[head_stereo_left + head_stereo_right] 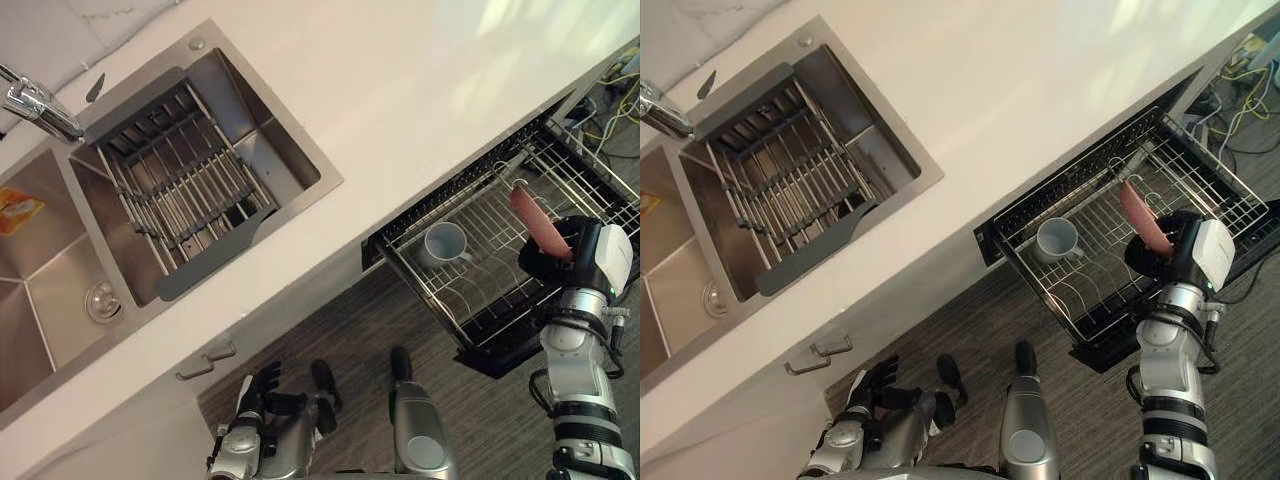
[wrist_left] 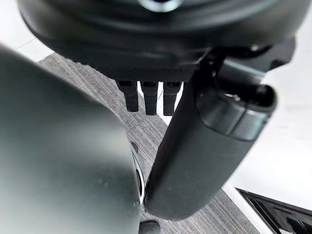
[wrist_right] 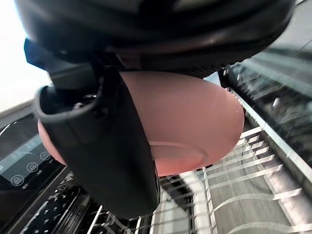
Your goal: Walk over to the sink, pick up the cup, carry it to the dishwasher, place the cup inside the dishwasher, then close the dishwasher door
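Cup (image 1: 443,243) sits in dishwasher rack (image 1: 486,213). Right hand (image 1: 548,262) grasping pink bowl (image 1: 535,222) above rack. Left hand (image 1: 262,392) relaxed, idle. Dishwasher open on right.

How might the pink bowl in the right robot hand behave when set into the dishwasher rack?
The pink bowl looks rigid and smooth, so it may slip in the right robot hand pinching it. Its rounded underside and small foot ring suggest it could rock or tip among the rack wires.
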Robot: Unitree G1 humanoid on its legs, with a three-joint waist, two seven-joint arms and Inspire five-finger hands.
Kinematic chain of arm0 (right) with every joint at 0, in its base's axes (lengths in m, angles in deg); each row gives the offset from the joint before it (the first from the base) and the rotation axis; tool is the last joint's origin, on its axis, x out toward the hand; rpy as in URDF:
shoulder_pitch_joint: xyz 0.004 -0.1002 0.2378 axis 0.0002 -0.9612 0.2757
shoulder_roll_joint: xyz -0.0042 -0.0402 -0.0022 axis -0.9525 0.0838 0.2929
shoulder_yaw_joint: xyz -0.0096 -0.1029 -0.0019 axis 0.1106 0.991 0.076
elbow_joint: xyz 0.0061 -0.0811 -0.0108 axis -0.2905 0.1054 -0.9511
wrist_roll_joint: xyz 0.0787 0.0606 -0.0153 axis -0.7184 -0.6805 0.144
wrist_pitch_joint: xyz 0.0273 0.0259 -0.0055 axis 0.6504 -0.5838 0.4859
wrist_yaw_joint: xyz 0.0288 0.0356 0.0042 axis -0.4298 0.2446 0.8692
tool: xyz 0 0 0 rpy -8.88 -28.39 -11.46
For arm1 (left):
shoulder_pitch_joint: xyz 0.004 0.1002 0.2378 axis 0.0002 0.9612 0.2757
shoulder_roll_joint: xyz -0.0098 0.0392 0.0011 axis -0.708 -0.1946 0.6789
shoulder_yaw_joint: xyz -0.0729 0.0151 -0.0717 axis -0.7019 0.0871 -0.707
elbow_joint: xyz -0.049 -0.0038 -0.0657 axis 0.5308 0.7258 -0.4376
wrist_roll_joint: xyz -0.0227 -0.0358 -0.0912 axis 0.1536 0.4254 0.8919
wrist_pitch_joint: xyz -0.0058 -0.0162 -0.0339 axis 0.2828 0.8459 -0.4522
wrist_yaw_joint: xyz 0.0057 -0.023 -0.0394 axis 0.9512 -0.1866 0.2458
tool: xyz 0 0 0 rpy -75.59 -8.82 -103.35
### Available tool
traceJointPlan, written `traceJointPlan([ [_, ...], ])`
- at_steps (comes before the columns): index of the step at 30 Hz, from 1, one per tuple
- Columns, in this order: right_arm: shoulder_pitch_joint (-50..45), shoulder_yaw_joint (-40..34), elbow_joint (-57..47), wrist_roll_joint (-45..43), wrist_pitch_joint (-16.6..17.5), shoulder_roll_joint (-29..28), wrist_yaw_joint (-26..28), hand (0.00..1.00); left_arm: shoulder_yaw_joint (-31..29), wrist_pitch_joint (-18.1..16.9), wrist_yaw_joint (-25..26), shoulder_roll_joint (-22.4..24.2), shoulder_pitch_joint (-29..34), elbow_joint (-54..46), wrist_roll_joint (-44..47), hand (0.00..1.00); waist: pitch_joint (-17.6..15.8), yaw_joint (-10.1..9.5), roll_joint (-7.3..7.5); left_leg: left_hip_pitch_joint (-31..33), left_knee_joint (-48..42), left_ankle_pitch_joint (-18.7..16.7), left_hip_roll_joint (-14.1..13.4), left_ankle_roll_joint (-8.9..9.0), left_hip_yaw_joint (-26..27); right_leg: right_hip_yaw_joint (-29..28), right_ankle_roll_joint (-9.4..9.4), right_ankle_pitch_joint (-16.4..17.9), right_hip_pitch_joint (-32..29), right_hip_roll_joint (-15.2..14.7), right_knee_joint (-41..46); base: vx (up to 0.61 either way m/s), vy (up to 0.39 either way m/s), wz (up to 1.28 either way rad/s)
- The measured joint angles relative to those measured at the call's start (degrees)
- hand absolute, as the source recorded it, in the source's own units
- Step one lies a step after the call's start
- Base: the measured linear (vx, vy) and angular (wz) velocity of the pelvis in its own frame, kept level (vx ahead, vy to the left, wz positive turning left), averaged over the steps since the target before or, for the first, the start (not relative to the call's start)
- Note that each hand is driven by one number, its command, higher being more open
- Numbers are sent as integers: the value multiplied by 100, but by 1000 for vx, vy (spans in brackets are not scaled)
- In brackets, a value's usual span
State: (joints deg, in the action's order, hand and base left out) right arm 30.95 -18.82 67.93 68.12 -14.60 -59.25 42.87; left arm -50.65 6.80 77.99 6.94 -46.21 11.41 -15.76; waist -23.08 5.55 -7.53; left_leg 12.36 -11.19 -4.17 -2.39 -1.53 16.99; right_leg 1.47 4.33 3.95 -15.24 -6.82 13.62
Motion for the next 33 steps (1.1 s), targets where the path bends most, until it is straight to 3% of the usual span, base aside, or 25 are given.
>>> traceJointPlan([
  [9,676,374,716,-400,6,154,7,30,3,-54,53,-3,-53,-5,103,90,-56,-81,-16,116,10,38,83,-53,-61,12,19,12,-107,-76,42,-2,12,4],
  [10,737,375,755,-427,7,154,5,90,3,-56,53,-3,-61,-9,103,90,-72,-92,-14,116,12,42,89,-58,-66,15,19,12,-106,-83,46,0,0,0],
  [26,839,235,866,-440,-80,52,-222,90,0,-41,98,1,-112,-57,105,90,-164,-164,-11,99,146,152,139,-70,-133,54,43,30,-149,-126,136,-6,3,2],
  [33,295,9,-67,-423,-105,-240,-238,90,-5,13,138,3,-112,-76,99,90,-167,-159,-3,17,184,162,135,-65,-136,58,43,29,-73,-115,102,0,0,0],
])
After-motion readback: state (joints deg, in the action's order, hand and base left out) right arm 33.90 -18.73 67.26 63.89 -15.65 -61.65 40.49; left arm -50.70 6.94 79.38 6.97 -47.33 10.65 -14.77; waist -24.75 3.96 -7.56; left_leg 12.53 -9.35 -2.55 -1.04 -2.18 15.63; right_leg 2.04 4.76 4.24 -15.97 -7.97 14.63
